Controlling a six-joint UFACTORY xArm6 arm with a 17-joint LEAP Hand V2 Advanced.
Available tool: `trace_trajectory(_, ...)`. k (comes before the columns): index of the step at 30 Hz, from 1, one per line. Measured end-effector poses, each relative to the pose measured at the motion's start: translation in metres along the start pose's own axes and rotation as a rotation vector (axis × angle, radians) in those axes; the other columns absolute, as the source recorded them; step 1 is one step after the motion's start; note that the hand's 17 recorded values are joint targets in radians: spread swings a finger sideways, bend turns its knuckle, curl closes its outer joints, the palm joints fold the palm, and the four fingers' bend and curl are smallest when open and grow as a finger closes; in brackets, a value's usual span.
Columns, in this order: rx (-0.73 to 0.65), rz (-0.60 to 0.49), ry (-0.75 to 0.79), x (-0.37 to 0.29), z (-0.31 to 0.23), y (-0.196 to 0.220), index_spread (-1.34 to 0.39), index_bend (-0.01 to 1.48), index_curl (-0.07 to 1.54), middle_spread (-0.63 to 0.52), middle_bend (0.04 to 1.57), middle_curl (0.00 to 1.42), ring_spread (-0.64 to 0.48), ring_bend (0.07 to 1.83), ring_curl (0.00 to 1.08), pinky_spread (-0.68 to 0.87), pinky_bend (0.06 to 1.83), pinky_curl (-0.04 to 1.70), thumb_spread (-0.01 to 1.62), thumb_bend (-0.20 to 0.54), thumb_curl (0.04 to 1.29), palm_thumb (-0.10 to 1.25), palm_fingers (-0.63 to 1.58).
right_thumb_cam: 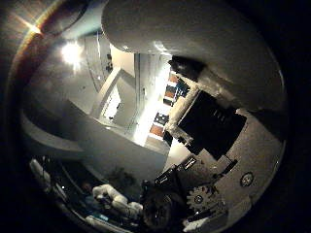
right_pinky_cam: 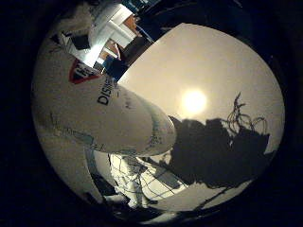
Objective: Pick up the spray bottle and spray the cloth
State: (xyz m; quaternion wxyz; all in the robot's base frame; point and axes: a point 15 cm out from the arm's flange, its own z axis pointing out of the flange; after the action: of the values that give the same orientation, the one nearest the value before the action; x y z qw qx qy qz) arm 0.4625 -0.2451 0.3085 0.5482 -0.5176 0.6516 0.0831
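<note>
The white spray bottle (right_pinky_cam: 95, 109) with a printed label fills much of the little finger side palm view, close against the palm, its end standing out over the beige table (right_pinky_cam: 218, 76). A crumpled white cloth (right_pinky_cam: 137, 180) lies on the table below the bottle. The shadow of my hand and the bottle (right_pinky_cam: 213, 147) falls on the table beside the cloth. In the thumb side palm view my right hand (right_thumb_cam: 209, 126) shows as black and white fingers curled next to a broad white curved surface (right_thumb_cam: 185, 34), the bottle's body. The bottle's nozzle is hidden.
A bright glare spot (right_pinky_cam: 193, 101) lies on the table. Behind the table's far edge stand room furnishings (right_pinky_cam: 109, 33). The thumb side palm view looks out into a room with ceiling lights (right_thumb_cam: 70, 53) and shelving (right_thumb_cam: 160, 97).
</note>
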Motion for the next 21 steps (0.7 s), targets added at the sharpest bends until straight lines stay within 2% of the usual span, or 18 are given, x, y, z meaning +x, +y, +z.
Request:
trace_trajectory(6,-0.146,-0.087,0.13,-0.011,-0.036,0.011,-0.19,1.16,0.74,-0.09,1.36,0.7,-0.16,1.47,0.61,-0.17,1.24,0.82,0.83,-0.014,0.69,1.14,1.17)
trace_trajectory(11,-0.326,-0.156,0.27,-0.022,-0.051,0.03,-0.19,1.17,0.74,-0.09,1.37,0.69,-0.16,1.48,0.61,-0.17,1.22,0.89,0.81,-0.018,0.73,1.12,1.16)
trace_trajectory(21,-0.747,-0.373,0.611,-0.078,-0.038,0.061,-0.19,1.17,0.74,-0.09,1.37,0.69,-0.16,1.49,0.6,-0.17,1.16,1.0,0.77,-0.016,0.8,1.1,1.16)
